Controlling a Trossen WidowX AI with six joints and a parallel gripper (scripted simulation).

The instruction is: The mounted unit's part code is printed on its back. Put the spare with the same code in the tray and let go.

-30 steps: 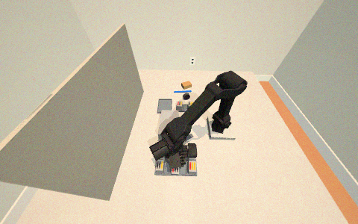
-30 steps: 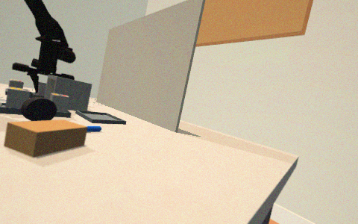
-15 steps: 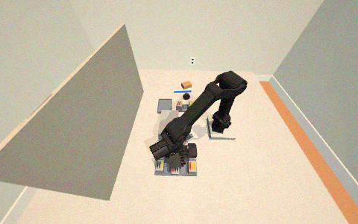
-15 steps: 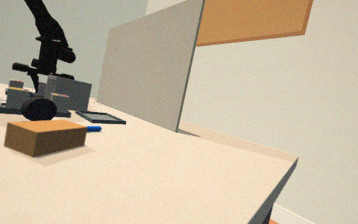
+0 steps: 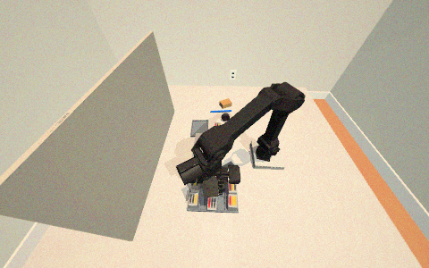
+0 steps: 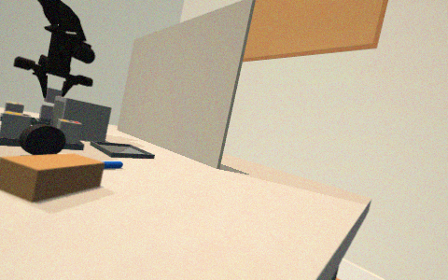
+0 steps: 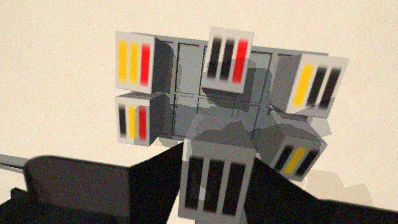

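1. In the wrist view we see the gripper (image 7: 215,187) closed partway on a grey spare block (image 7: 216,182) whose upper face carries three black bars. The dark fingers press its left and right sides.

2. The held block sits above the grey rack (image 7: 187,65), raised off its near middle cell. Its shadow falls across the cells just beyond it.

3. Five other spares stand in the rack. Far left (image 7: 135,62): yellow, yellow, red. Near left (image 7: 134,121): black, yellow, red. Far middle (image 7: 228,59): black, black, red. Far right (image 7: 312,85): yellow, black, black. Near right (image 7: 294,155): black, yellow, black, tilted.

4. In the top view the dark arm (image 5: 240,121) reaches from its base toward the near side of the table (image 5: 316,201), the gripper (image 5: 212,188) over the rack (image 5: 214,203).

5. The flat grey tray (image 5: 198,127) lies on the table beyond the rack, well apart from the held block. In the exterior view the tray (image 6: 122,150) lies beside the tall grey panel (image 6: 186,84).

6. Also in the exterior view we note a grey box-shaped unit (image 6: 85,119) near the rack, its back out of sight, so we cannot read its code.

7. Farther out: a black cylinder (image 6: 42,139), a blue pen (image 6: 112,164) and a brown block (image 6: 48,175), each lying on the table top.
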